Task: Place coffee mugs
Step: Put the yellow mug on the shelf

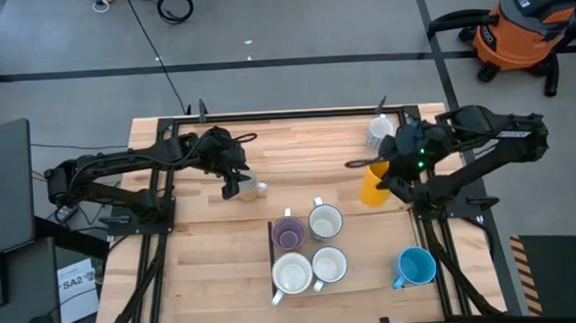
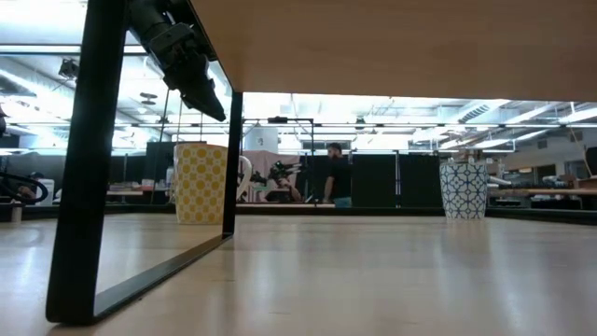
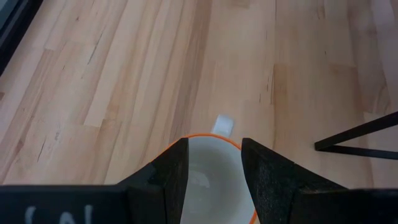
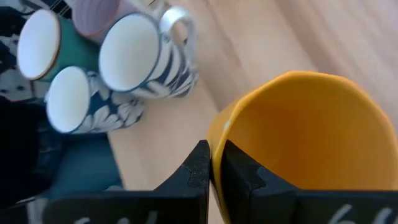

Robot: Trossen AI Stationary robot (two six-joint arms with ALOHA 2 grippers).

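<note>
Room: we see a grey floor point(image 1: 292, 25) around the bench, an orange shop vacuum point(image 1: 521, 25) at the far right, and in the low view a person point(image 2: 336, 175) standing well back among dark partitions.
Surface: we work on a pale wooden table point(image 1: 214, 243) with a black frame along its edges.
Arms: we count two, the left arm point(image 1: 113, 179) reaching in from the left, the right arm point(image 1: 492, 143) from the right.
Mugs: we count eight in the high view.
Middle group: four mugs, a purple mug point(image 1: 289, 233) and three white mugs point(image 1: 293, 274), close together.
Near right: one blue mug point(image 1: 415, 267), apart from the group.
Far right: one pale mug point(image 1: 379, 132), beside the right arm.
Right gripper point(image 4: 214, 163): we see its fingers pinched on the wall of the orange mug point(image 4: 311, 130), which is tilted.
Left gripper point(image 3: 211, 163): half spread, both fingers above a white mug with an orange rim point(image 3: 214, 180), at the table's left centre.
</note>
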